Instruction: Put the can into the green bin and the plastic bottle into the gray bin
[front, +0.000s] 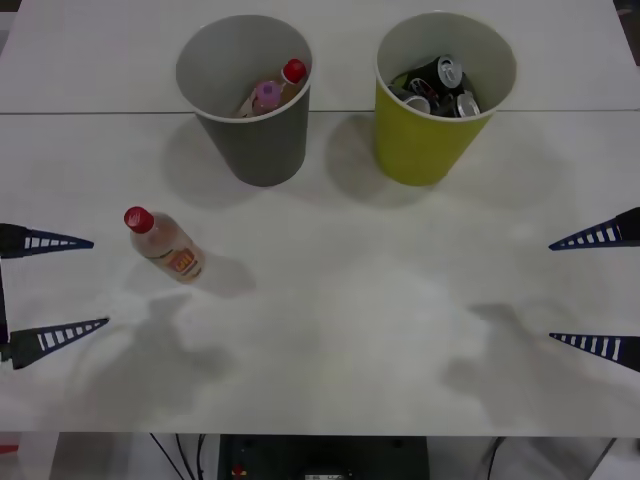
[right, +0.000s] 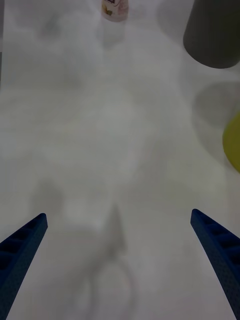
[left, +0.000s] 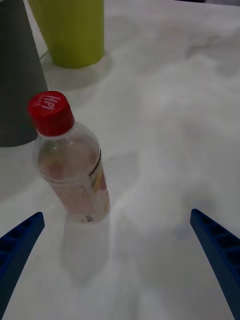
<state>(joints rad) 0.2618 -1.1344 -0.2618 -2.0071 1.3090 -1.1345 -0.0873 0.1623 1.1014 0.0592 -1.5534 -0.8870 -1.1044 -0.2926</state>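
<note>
left end effector (front: 52, 291) wide open, empty, right end effector (front: 597, 291) likewise

the plastic bottle (left: 72, 162) has white lettering on its red cap (seemingly "hp!").

Front overhead; wrists low, facing inward; all share plastic bottle (front: 165, 246), probably.

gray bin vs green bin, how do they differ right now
The gray bin is dark gray; the green bin is yellow-green. The gray bin holds bottles, one pink-capped and one red-capped, while the green bin holds cans. The gray bin stands nearer the plastic bottle on the table; the green bin is farther from it. Both are upright, tapered, similar in size, with pale insides.
</note>
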